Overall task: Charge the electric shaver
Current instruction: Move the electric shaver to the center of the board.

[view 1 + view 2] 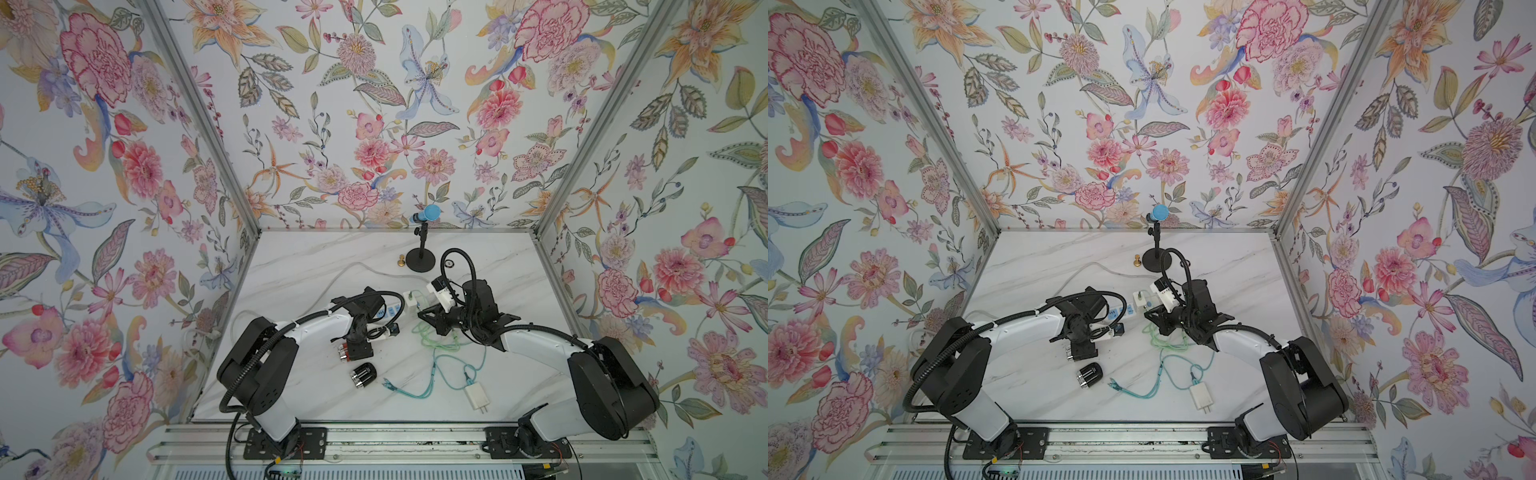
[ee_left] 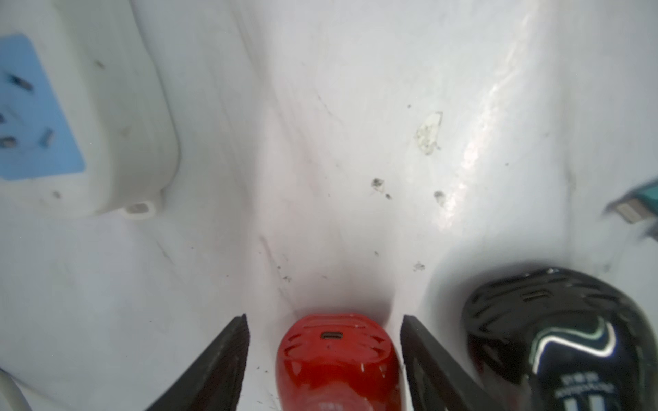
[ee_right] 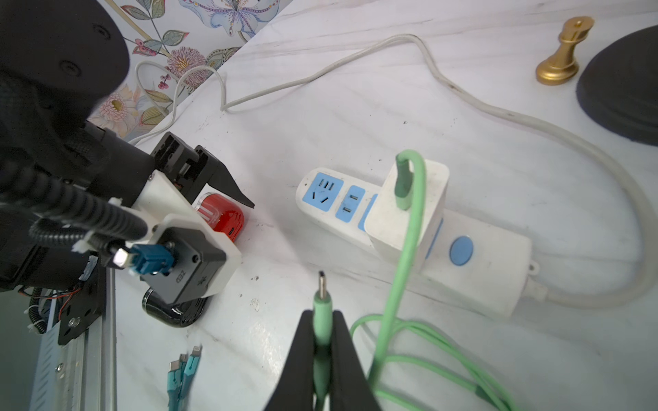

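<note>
A red electric shaver (image 2: 336,359) lies on the marble table, its charging port facing my left wrist camera. My left gripper (image 2: 324,318) is open, one finger on each side of the red shaver with a gap showing on both sides. In both top views the left gripper (image 1: 353,351) covers most of the red shaver (image 1: 1070,353). A black shaver (image 1: 364,376) lies just beside it. My right gripper (image 3: 322,313) is shut on the plug end of a green cable (image 3: 402,270). That cable runs to a white charger (image 3: 406,210) plugged into the power strip (image 3: 477,263).
A teal multi-head cable (image 1: 415,390) with a white adapter (image 1: 478,397) lies near the front. At the back stand a microphone stand (image 1: 420,257) and a small gold chess piece (image 3: 564,53). The strip's white cord (image 3: 391,46) loops across the table's far left.
</note>
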You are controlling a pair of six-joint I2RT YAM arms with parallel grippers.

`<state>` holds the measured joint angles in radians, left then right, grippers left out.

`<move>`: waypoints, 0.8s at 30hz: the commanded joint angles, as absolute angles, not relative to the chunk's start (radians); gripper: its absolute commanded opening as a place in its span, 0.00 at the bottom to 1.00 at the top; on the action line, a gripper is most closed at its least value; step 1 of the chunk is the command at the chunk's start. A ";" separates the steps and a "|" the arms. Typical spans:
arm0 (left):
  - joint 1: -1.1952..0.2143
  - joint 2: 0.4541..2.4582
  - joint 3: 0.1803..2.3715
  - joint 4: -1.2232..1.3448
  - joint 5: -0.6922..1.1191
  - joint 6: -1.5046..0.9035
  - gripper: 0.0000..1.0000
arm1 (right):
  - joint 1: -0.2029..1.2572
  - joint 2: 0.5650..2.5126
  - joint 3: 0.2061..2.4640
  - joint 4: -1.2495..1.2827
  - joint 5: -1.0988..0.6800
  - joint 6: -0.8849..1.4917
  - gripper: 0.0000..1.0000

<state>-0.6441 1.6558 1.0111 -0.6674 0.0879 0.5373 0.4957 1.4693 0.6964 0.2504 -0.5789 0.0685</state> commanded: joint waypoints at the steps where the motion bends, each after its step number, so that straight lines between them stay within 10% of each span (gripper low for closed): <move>1: -0.621 1.612 1.040 -0.680 0.146 0.497 0.71 | 0.494 1.459 0.709 0.258 -0.560 0.085 0.02; 9: -0.607 1.520 1.033 -0.806 0.115 0.468 0.86 | 0.506 1.453 0.709 0.242 -0.553 0.085 0.03; 24: -0.564 1.554 0.939 -0.708 0.040 0.422 0.81 | 0.507 1.492 0.721 0.264 -0.609 0.108 0.03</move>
<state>-0.5911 1.5402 0.9485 -0.7425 0.0734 0.4442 0.5007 1.4715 0.7010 0.2489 -0.5728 0.0879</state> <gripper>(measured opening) 0.817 0.093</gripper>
